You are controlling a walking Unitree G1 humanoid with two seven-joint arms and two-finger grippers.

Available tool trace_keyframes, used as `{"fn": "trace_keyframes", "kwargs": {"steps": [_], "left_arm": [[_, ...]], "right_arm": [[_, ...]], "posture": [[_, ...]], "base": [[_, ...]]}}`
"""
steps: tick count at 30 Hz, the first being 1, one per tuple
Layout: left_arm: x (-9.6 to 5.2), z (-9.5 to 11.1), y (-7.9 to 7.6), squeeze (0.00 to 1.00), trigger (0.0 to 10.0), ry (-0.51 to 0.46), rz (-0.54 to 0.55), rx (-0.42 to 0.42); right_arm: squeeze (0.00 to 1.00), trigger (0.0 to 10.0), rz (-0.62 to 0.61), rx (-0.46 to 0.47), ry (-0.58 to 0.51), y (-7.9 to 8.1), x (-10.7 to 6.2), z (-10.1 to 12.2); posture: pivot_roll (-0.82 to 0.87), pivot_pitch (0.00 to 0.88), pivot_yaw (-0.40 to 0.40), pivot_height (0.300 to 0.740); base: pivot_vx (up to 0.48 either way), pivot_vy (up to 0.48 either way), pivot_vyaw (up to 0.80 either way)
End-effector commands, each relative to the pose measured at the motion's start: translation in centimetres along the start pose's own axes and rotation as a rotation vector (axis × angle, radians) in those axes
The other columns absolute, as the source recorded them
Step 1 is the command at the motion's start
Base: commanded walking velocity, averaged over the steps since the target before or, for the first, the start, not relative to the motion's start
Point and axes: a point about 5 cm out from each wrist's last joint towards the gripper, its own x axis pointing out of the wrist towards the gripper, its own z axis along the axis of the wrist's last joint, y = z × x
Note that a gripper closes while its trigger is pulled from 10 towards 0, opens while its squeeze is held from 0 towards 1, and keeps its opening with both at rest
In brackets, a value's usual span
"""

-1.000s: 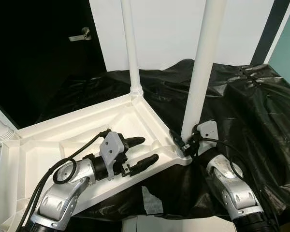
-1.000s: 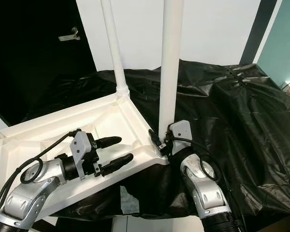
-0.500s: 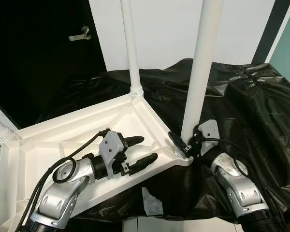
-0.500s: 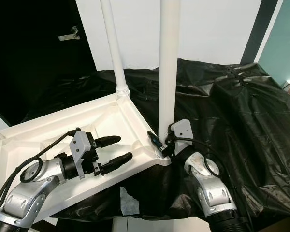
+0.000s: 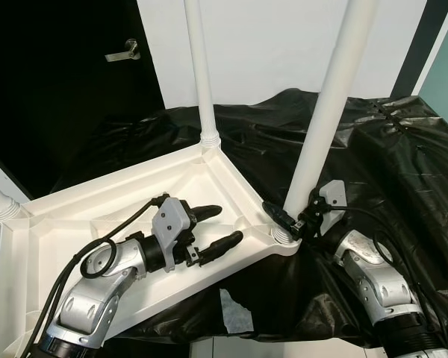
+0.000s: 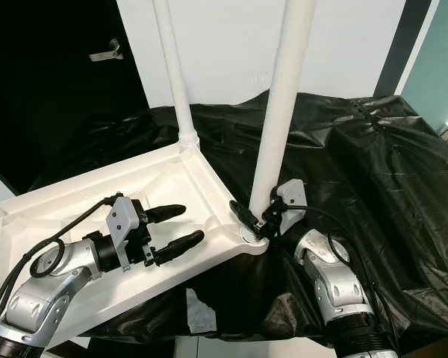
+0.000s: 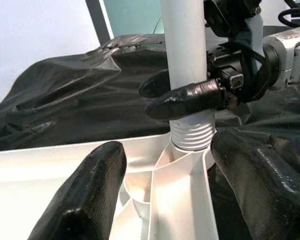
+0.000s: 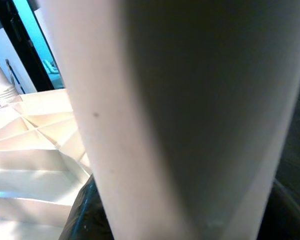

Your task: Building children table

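We have the white tabletop (image 5: 134, 201) lying upside down on the black plastic sheet (image 5: 403, 164), one leg (image 5: 201, 74) already standing upright in its far corner. Our right tool (image 5: 293, 221) is clamped on the lower end of a second leg (image 5: 332, 112), right above the near corner socket (image 5: 282, 236) — the threaded end sits at the socket but the leg leans off to the right, so we judge it not yet seated. Our left tool (image 5: 209, 230) hovers over the tabletop's ribbed underside with fingers wide, holding nothing. To do this step well, we should bring the leg upright first — in line with the socket — before turning, or the thread may cross. Meanwhile the left tool could press on the tabletop rim so it cannot slide on the slick sheet.
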Motion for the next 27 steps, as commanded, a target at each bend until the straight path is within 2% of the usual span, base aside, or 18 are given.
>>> {"fn": "trace_keyframes", "kwargs": {"steps": [1,3,5,7,11,14,15,17,21,25,27], "left_arm": [[-0.3,0.0,0.3,0.00,10.0,0.013,-0.016,0.010],[-0.3,0.0,0.3,0.00,10.0,0.012,-0.016,0.010],[-0.2,0.1,0.3,0.00,10.0,0.010,-0.015,0.011],[-0.2,0.1,0.3,0.00,10.0,0.010,-0.015,0.011],[-0.2,0.1,0.5,0.00,10.0,0.005,-0.006,0.013],[-0.2,0.1,0.5,0.00,10.0,0.004,-0.005,0.014],[-0.2,0.1,0.5,0.00,10.0,0.003,-0.002,0.014],[-0.2,0.2,0.5,0.00,10.0,0.002,-0.001,0.014],[-0.2,0.2,0.6,0.00,10.0,0.000,0.000,0.014],[-0.3,0.2,0.7,0.00,10.0,0.002,0.001,0.018],[-0.3,0.2,0.7,0.00,10.0,0.002,0.002,0.019]], "right_arm": [[0.00,10.0,-0.004,0.042,0.159,0.3,-0.8,-3.2],[0.00,10.0,0.019,0.016,0.162,0.5,-0.8,-3.1],[0.00,10.0,0.066,-0.057,0.175,1.0,-0.7,-3.1],[0.00,10.0,0.066,-0.057,0.175,1.0,-0.7,-3.1],[0.00,10.0,0.149,-0.152,0.209,1.4,-0.8,-3.1],[0.00,10.0,0.166,-0.179,0.213,1.5,-0.7,-3.1],[0.00,10.0,0.207,-0.230,0.212,1.9,-0.8,-3.1],[0.00,10.0,0.224,-0.236,0.205,2.1,-0.8,-3.1],[0.00,10.0,0.240,-0.220,0.185,2.3,-0.8,-3.0],[0.00,10.0,0.186,-0.017,0.119,0.5,-1.0,-2.9],[0.00,10.0,0.169,-0.002,0.131,0.0,-1.0,-3.0]], "posture": [[-0.01,0.000,0.073,0.740],[-0.01,0.000,0.073,0.740],[-0.01,0.000,0.072,0.740],[-0.01,0.000,0.072,0.740],[-0.01,0.000,0.067,0.740],[-0.01,0.000,0.066,0.740],[-0.01,0.000,0.067,0.740],[-0.01,0.000,0.067,0.740],[-0.01,0.000,0.065,0.740],[-0.01,0.000,0.066,0.740],[-0.01,0.000,0.066,0.740]], "base": [[0.000,0.000,0.00],[0.000,0.000,0.00],[0.000,0.000,0.00],[0.000,0.000,0.00],[0.000,0.000,0.00],[0.000,0.000,0.00],[0.000,0.000,0.00],[0.000,0.000,0.00],[0.000,0.000,0.00],[0.000,0.000,0.00],[0.000,0.000,0.00]]}}
